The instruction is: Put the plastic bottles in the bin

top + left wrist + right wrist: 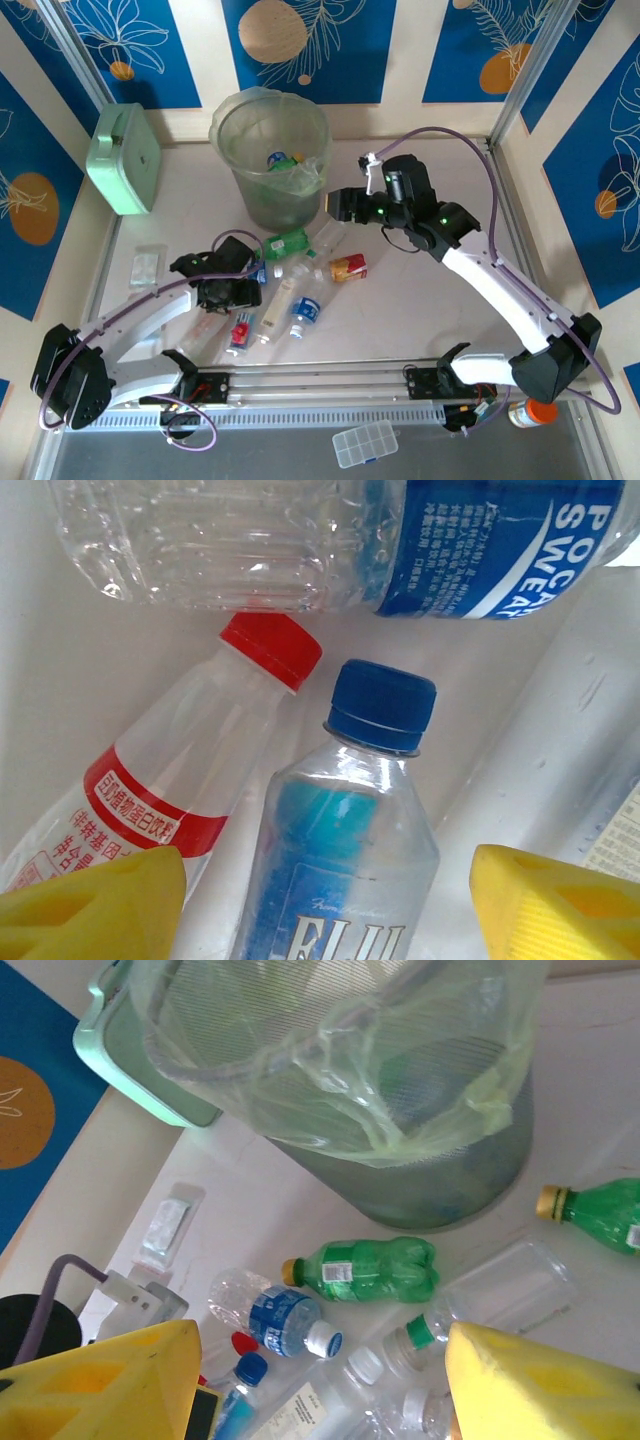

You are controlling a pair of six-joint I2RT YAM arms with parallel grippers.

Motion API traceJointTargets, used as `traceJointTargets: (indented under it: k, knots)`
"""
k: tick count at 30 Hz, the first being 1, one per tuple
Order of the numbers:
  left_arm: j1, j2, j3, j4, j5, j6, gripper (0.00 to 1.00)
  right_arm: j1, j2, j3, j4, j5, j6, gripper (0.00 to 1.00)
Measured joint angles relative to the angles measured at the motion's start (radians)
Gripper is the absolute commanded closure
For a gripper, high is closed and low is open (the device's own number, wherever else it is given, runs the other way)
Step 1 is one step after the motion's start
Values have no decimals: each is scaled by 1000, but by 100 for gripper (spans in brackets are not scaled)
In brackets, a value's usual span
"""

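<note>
We find the left gripper [325, 908] jaws apart, one pad on either side of a blue-capped bottle [350, 810]. The right gripper [320, 1380] is spread, empty, beside the bin [270, 198] at the tabletop's [430, 300] far edge. The plastic bottles [292, 292] lie mid-tabletop.

Bin [440, 1175] w/ clear bag liner stood top centre, mint-green box [120, 1070] beside it at upper left. Below, on the table [600, 1070], lay a green bottle [370, 1268] w/ yellow cap, a 2nd green one [605, 1212] at right edge, a blue-labelled clear bottle [280, 1315] and a green-capped clear bottle [500, 1295]. Right gripper [322, 1370] had its yellow fingers [110, 1380] apart, nothing betw. them.
</note>
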Motion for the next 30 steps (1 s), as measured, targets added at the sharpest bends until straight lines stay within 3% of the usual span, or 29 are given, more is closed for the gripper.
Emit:
traceJointTargets:
  k: [24,30]
  knots:
    - [-8,116,-9,49,38,0,28,-48,-45,-74,16,-26,34,34]
    - [-10,122,-9,50,48,2,39,-59,-64,-99,23,-26,45,34]
